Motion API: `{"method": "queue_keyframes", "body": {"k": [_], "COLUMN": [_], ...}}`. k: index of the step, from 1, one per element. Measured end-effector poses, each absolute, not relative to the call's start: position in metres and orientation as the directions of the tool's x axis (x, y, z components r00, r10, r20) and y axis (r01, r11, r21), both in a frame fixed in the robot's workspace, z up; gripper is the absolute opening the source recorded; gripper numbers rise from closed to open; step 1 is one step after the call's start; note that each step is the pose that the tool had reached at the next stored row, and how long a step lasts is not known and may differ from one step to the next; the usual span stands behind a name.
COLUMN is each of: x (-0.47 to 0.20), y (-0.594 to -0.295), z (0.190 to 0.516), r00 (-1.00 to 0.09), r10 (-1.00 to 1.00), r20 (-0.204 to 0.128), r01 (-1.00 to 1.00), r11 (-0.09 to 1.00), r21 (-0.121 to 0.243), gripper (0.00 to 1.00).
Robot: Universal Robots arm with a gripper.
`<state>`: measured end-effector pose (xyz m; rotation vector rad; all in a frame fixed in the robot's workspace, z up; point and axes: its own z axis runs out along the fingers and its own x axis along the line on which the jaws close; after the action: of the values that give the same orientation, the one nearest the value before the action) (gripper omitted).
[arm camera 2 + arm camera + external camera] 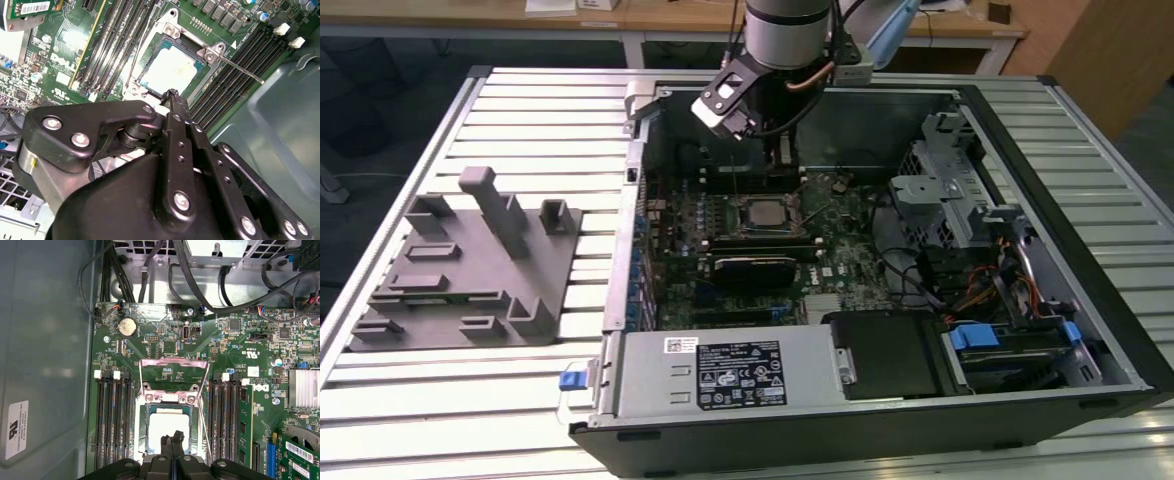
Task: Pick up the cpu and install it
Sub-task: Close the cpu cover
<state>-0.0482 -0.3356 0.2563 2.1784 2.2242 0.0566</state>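
The cpu (167, 427) is a pale silver square lying flat in the motherboard socket, also seen in the second wrist view (167, 70) and in the exterior view (758, 212). The socket's metal load plate (173, 362) is swung open, and its lever (240, 67) sticks out to one side. My gripper (172, 441) hangs just above the edge of the cpu, fingers pressed together with nothing between them. In the second wrist view the gripper (172, 94) tip points down at the chip's rim. In the exterior view the gripper (781, 170) reaches into the open computer case from the far side.
Memory slots (112, 425) flank the socket on both sides. A black block (754, 270) sits just in front of it. The case holds a power supply (720, 375) at the front and a drive cage (947, 190) on the exterior view's right. A grey fixture (467, 270) lies outside on the left.
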Motion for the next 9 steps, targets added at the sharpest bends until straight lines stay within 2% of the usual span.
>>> {"method": "queue_keyframes", "body": {"k": [9], "x": [-0.0482], "y": [-0.3356], "z": [0.2660], "r00": [-0.021], "r10": [1.000], "r20": [0.006], "r01": [0.999], "r11": [0.021], "r21": [0.046], "gripper": [0.11]}}
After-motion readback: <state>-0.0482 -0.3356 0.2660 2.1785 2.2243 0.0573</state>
